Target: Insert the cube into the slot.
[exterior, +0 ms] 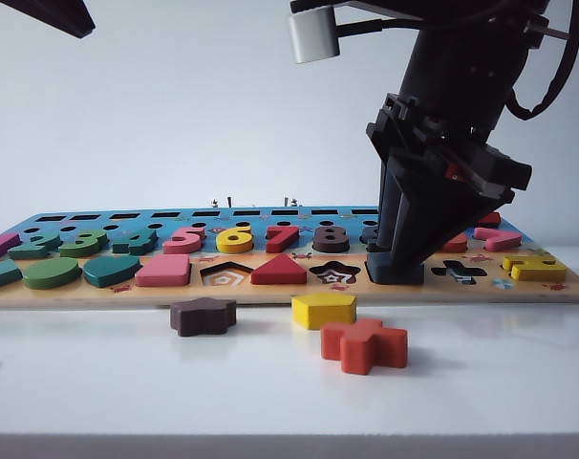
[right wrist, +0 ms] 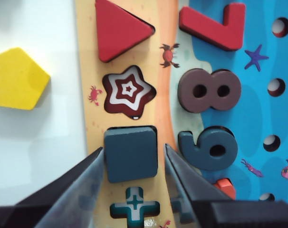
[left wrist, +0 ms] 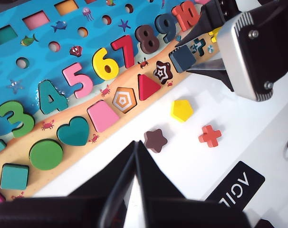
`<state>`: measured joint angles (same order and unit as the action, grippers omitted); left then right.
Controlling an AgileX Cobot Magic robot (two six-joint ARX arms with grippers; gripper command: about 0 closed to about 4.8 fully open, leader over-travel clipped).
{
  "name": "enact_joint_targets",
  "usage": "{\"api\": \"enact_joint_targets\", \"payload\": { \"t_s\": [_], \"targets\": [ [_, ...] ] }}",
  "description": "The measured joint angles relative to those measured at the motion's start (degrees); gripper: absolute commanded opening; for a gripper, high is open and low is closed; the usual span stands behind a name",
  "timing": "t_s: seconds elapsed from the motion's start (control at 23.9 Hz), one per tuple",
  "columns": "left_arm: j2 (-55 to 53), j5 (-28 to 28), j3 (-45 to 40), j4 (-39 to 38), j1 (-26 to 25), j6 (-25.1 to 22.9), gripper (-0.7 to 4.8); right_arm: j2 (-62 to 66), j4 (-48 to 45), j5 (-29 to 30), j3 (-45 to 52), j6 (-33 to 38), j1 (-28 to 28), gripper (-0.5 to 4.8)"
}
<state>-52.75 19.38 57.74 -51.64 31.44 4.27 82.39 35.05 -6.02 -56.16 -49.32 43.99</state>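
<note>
The cube point(right wrist: 131, 153), a flat dark charcoal-blue square, lies seated in the square slot of the tan puzzle board point(right wrist: 94, 118), between the star cut-out point(right wrist: 129, 92) and the cross cut-out point(right wrist: 133, 205). It covers the slot's bottom. My right gripper point(right wrist: 133, 148) stands over it, open, with a finger on each side; a thin gap shows on one side and the other finger is very near. From the side, the right gripper point(exterior: 396, 260) points down at the cube point(exterior: 396, 273). My left gripper point(left wrist: 135, 142) is shut and empty above the white table, off the board.
On the table in front of the board lie a dark brown star block point(exterior: 203, 315), a yellow pentagon block point(exterior: 324, 309) and an orange cross block point(exterior: 364, 344). Coloured numbers and shapes fill the board point(exterior: 270, 292). The pentagon cut-out point(left wrist: 124, 100) stands open.
</note>
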Motion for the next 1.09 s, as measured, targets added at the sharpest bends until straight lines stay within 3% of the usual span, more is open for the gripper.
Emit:
{"api": "enact_joint_targets", "payload": {
  "t_s": [1.09],
  "targets": [
    [0.0,0.0,0.0,0.0,0.0,0.0,0.2,0.0,-1.0,0.0,0.3,2.7,0.0,2.3]
  ]
}}
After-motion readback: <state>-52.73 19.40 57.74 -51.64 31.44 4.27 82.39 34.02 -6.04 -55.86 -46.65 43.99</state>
